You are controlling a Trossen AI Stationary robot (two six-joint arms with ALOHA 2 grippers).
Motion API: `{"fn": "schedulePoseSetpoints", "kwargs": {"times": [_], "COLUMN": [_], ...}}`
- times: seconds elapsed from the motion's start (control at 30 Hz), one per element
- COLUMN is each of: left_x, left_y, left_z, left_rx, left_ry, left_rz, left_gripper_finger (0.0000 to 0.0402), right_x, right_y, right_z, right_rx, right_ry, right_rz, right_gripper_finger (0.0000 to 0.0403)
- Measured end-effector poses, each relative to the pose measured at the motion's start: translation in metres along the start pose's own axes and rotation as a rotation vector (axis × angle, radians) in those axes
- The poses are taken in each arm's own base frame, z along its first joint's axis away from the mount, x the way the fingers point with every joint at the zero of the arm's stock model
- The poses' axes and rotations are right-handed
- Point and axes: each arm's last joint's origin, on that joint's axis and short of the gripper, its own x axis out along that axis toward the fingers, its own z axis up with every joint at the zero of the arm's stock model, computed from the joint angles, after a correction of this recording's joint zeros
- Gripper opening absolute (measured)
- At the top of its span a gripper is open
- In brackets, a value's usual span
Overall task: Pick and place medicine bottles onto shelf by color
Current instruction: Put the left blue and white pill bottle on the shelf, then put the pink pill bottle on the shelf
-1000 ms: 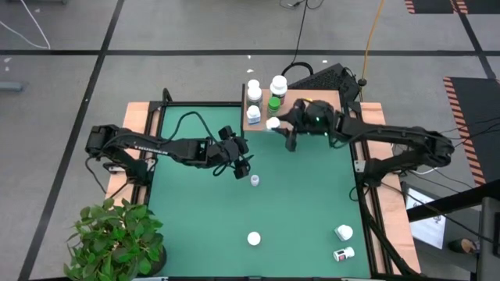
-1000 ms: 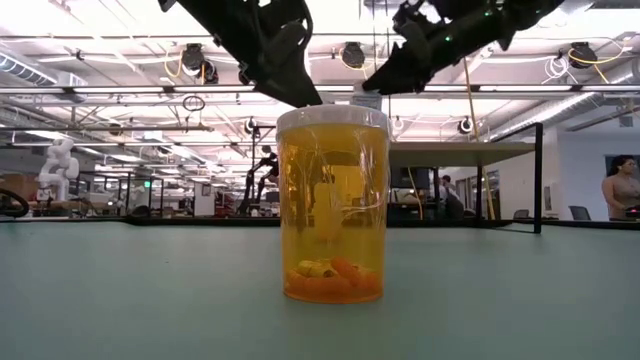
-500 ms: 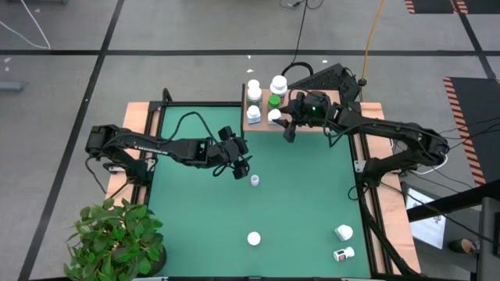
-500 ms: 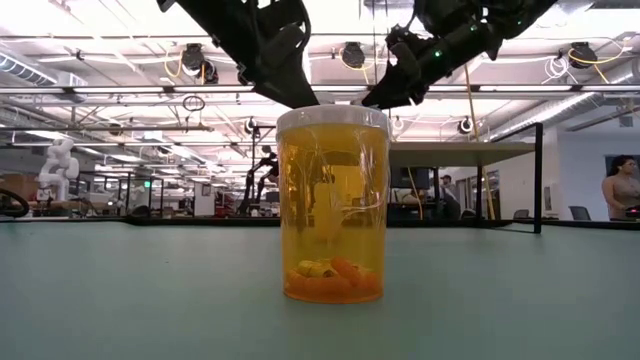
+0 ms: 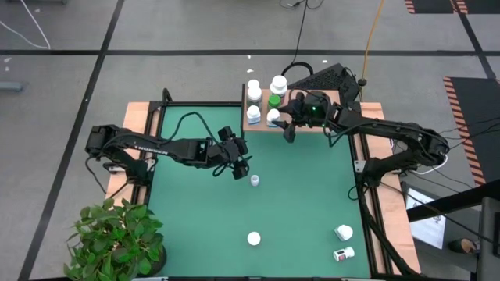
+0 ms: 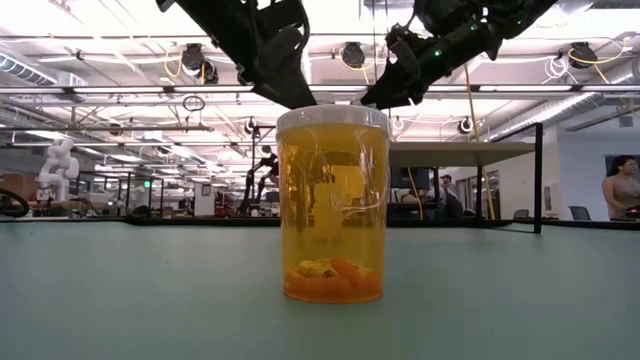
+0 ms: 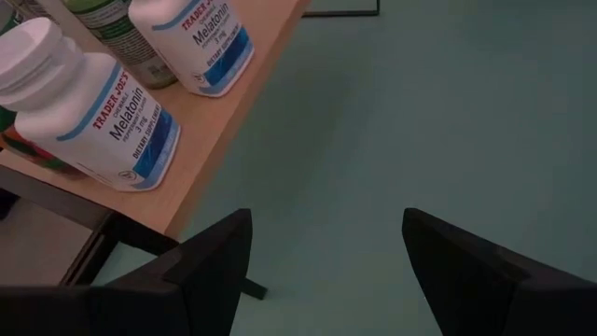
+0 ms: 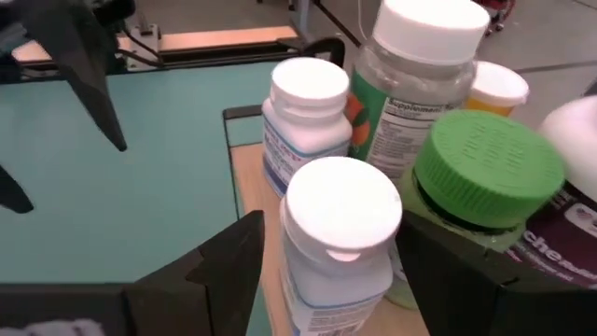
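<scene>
Right pincer (image 5: 286, 125) at the near edge of the shelf (image 5: 291, 113), at the far side of the green table (image 5: 305, 203). In the right wrist view its two dark fingers (image 8: 224, 266) stand apart on either side of a white-capped, blue-labelled bottle (image 8: 338, 245) that stands upright on the shelf; whether the fingers touch the bottle cannot be told. Just behind that bottle stand a second white-capped, blue-labelled bottle (image 8: 303, 121), a taller bottle with a white cap and a green-and-orange label (image 8: 410, 79), a green-capped bottle (image 8: 485, 177) and an orange bottle with a white cap (image 8: 499, 89), all close together on the shelf.

Left pincer (image 5: 241, 165) over the middle of the table, well apart from the shelf, with its fingers parted and nothing between them. Just beside it a small white-capped bottle (image 5: 255, 181) stands on the table.

Nearer the front edge a further white-capped bottle (image 5: 254, 238) stands alone; in the low view it appears as an upright orange translucent pill bottle (image 6: 333, 205) with capsules at its bottom. Two white bottles (image 5: 344, 232) (image 5: 343, 254) lie at the front right corner of the table, the nearer one on its side. A potted plant (image 5: 117, 238) stands at the front left corner.
</scene>
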Motion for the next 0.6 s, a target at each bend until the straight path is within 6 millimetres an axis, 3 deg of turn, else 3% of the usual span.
{"fn": "schedulePoseSetpoints", "kwargs": {"times": [0.33,0.6], "left_x": [0.0,0.0], "left_y": [0.0,0.0], "left_z": [0.0,0.0], "left_rx": [0.007,-0.009], "left_ry": [0.005,-0.003], "left_rz": [0.0,-0.001], "left_gripper_finger": [0.028,0.028], "right_x": [-0.009,-0.029], "right_y": [0.0,0.006], "right_z": [0.009,0.018], "right_rx": [-0.04,-0.065], "right_ry": [-0.071,-0.111], "right_rz": [0.001,0.01], "right_gripper_finger": [0.0235,0.0235]}}
